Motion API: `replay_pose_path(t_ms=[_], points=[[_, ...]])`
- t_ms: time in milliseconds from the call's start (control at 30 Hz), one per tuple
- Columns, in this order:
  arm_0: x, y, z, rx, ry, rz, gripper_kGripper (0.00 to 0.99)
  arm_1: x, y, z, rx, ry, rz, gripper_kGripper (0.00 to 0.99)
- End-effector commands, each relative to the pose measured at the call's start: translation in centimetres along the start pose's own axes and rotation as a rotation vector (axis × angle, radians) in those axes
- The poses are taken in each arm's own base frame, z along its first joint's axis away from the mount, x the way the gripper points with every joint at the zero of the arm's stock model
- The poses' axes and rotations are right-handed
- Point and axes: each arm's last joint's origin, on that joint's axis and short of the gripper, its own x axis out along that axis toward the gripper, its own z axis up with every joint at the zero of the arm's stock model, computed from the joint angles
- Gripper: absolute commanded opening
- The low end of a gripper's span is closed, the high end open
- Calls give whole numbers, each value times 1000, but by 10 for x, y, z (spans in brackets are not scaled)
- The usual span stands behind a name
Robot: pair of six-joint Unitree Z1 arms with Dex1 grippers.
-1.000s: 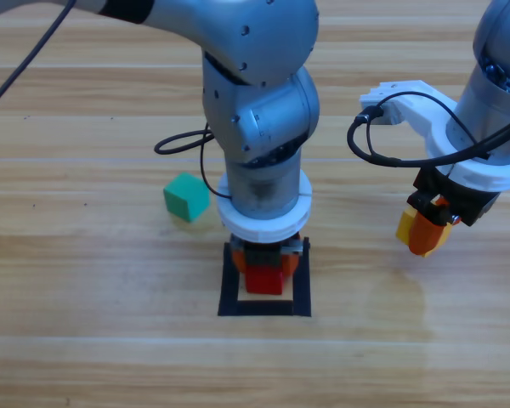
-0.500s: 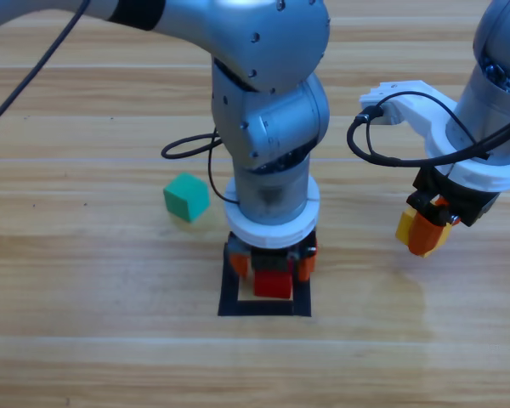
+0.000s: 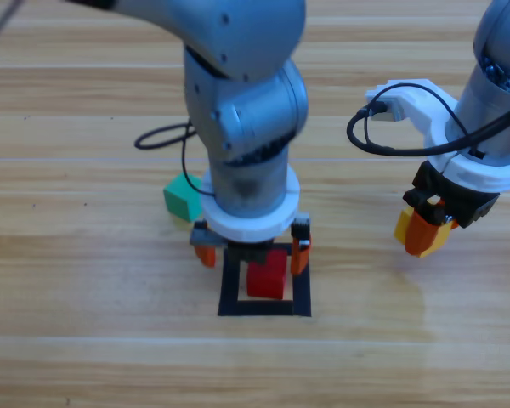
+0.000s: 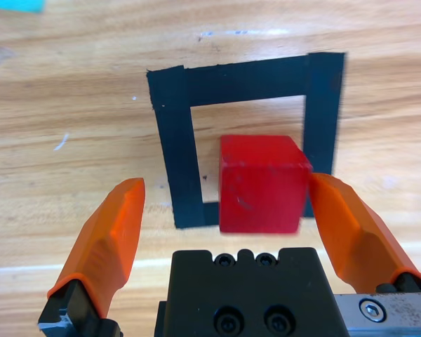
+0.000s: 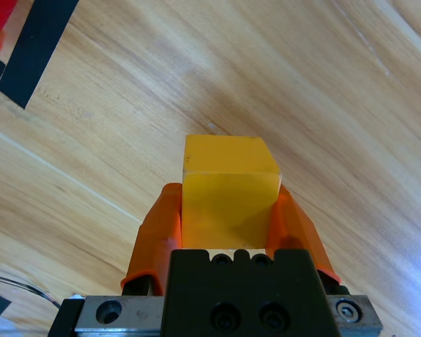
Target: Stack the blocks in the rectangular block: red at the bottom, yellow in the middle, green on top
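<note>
Left gripper (image 3: 252, 248) has let go, jaws now spread wide around red (image 3: 266, 274) inside the rectangular block (image 3: 264, 308), while right gripper (image 3: 424, 231) off beside it clamps yellow (image 5: 227, 191).

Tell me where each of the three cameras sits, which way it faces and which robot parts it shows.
High view: above the table, looking down; both arms, left gripper open over the red cube.
Left wrist view: looks along open orange jaws at the red cube in the black tape square.
Right wrist view: jaws clamp the yellow cube.
Shared: red cube, tape square.
</note>
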Motion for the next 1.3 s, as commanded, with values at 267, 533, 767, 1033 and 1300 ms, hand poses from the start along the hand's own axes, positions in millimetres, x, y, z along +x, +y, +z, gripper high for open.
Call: replay_pose_path(t_ms=[267,533,767,1033,1300], points=[[-69,44,4,-36,-98,-74,990,-18,-7,-8,224,-49,-60,0],[-152,125,33,53,-332,-147,990,-30,34,4,359,-50,-141,0],[-184,229,68,276,-504,-125,986,-36,82,34,396,-10,-108,0],[-162,249,157,335,-228,-106,990,-5,128,71,476,72,-104,0],[-137,248,169,381,-157,-100,990,17,157,92,585,111,-64,0]])
